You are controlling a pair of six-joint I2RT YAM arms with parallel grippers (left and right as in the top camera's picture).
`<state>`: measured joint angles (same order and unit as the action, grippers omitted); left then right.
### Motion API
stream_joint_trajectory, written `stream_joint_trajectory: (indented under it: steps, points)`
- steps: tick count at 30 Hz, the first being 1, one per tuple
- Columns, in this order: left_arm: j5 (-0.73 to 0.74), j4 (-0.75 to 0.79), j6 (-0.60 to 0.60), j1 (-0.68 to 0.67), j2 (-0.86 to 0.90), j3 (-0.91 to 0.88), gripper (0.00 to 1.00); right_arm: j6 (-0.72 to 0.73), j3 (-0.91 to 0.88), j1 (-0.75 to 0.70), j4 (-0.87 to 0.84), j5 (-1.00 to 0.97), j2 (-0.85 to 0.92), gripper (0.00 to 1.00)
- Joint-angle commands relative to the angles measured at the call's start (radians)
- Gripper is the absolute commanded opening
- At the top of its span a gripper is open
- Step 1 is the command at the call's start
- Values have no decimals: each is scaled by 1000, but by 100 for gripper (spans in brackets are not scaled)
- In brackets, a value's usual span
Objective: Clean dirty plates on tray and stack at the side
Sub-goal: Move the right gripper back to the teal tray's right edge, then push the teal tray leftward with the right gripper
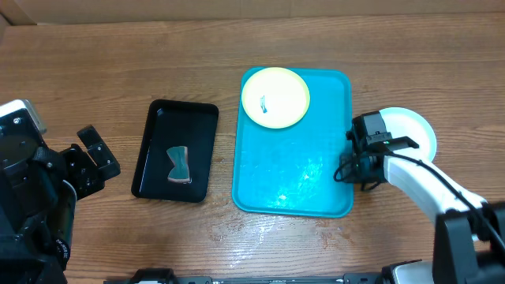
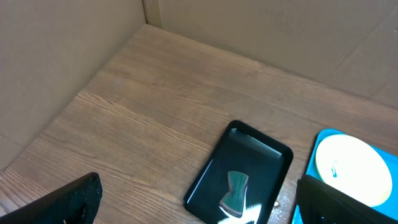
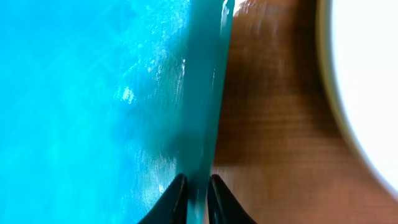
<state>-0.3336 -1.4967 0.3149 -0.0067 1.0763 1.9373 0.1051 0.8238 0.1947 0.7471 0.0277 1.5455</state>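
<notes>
A pale yellow-green plate [image 1: 274, 96] with a small dark smudge lies in the far left corner of the turquoise tray [image 1: 292, 173]. It also shows in the left wrist view as the plate [image 2: 351, 168] on the tray [image 2: 321, 140]. A white plate [image 1: 417, 130] rests on the table right of the tray, partly under my right arm. My right gripper [image 1: 346, 167] sits at the tray's right rim. In the right wrist view the gripper [image 3: 197, 182] is shut on that rim of the tray [image 3: 93, 93], with the white plate [image 3: 367, 74] close by. My left gripper [image 1: 99, 156] stands open, holding nothing, at the far left.
A black tray [image 1: 158, 150] holding a teal sponge [image 1: 179, 166] lies left of the turquoise tray. The left wrist view shows this black tray [image 2: 261, 152] and the sponge [image 2: 235, 193] between the open gripper [image 2: 198, 185] fingers. Cardboard walls stand behind the table.
</notes>
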Motion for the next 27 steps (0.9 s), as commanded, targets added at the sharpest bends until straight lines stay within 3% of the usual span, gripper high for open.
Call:
stream_joint_trajectory:
  steps: [1,3,5,6,10,14,16,22,27]
  points:
    - [-13,2,14,1,-3,3,100,-24,96,-5,28,166,-118,27]
    - [-13,2,14,1,-3,3,100,-23,129,-5,35,276,-164,47]
    - [-13,2,14,1,-3,3,100,-24,146,-5,25,431,-206,84]
    - [-13,2,14,1,-3,3,100,-24,146,-5,2,465,-217,86]
    - [-13,2,14,1,-3,3,100,-23,146,-4,-80,469,-211,75]
    - [-13,2,14,1,-3,3,100,110,146,-4,-115,170,-169,65]
    - [-13,2,14,1,-3,3,100,161,146,-6,-146,49,-153,65]
    - [-13,2,14,1,-3,3,100,118,172,-31,-312,13,-92,63]
    - [-13,2,14,1,-3,3,100,34,274,-48,-349,-49,95,64]
